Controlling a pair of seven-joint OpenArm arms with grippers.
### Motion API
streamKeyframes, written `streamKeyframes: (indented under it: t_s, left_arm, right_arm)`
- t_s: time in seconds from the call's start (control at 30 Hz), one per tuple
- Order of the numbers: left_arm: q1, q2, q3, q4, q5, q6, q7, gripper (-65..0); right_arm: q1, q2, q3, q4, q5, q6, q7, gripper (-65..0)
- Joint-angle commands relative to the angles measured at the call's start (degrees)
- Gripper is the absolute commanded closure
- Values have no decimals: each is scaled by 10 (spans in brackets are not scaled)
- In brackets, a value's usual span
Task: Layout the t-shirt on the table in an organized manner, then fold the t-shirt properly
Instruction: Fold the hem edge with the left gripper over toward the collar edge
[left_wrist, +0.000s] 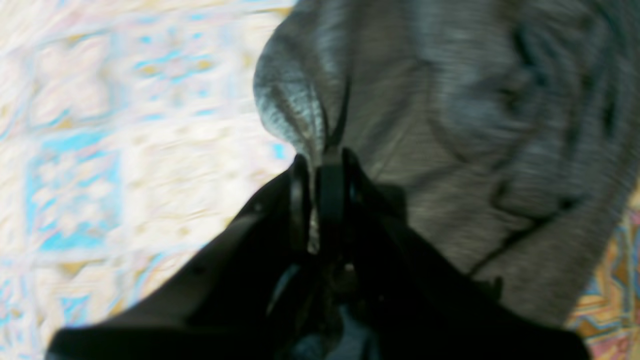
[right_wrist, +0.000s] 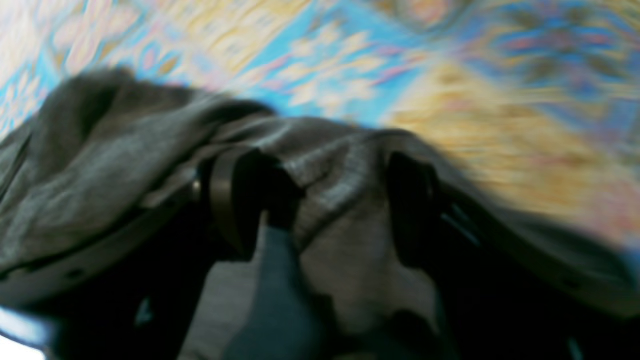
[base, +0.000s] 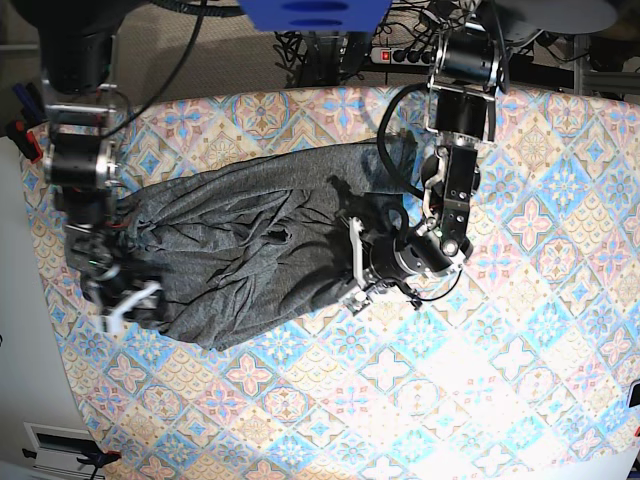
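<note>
The dark grey t-shirt (base: 250, 230) lies rumpled and stretched sideways across the patterned table (base: 450, 380). My left gripper (base: 355, 265) is at the shirt's right-hand edge. In the left wrist view this gripper (left_wrist: 320, 160) is shut on a pinched fold of the t-shirt (left_wrist: 475, 125), well above the table (left_wrist: 125, 150). My right gripper (base: 135, 300) sits at the shirt's lower left end. In the right wrist view the right gripper (right_wrist: 325, 200) stands open. The t-shirt (right_wrist: 100, 150) is bunched between and over its fingers (right_wrist: 235, 200), above the table (right_wrist: 350, 75).
Behind the table's far edge lie cables and a power strip (base: 400, 55), with a blue object (base: 310, 12) overhead. The table's left edge runs close to my right arm, with pale floor (base: 20, 350) beyond it. Bare patterned cloth stretches over the front and right.
</note>
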Motion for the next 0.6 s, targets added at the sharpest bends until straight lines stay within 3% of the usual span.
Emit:
streamKeyframes:
  t_s: [0.0,0.33,0.43,0.57]
  left_arm:
    - [-9,-1,0,12,-7,3,-12,0]
    - [-4,-1,-4,14,-8,3,-12,0]
    - [-4,-1,-3,14,-8,3,-12,0]
    - [-4,0,-1,14,-8,3,-12,0]
  right_arm:
    - [23,-5,-2,7,7,9,14,-378]
    - [23,-10,-13,7,6,9,15,-371]
    - [23,-10,-70,7,6,9,15,-253]
    - [23,-10,-97,7,10,7,25,0]
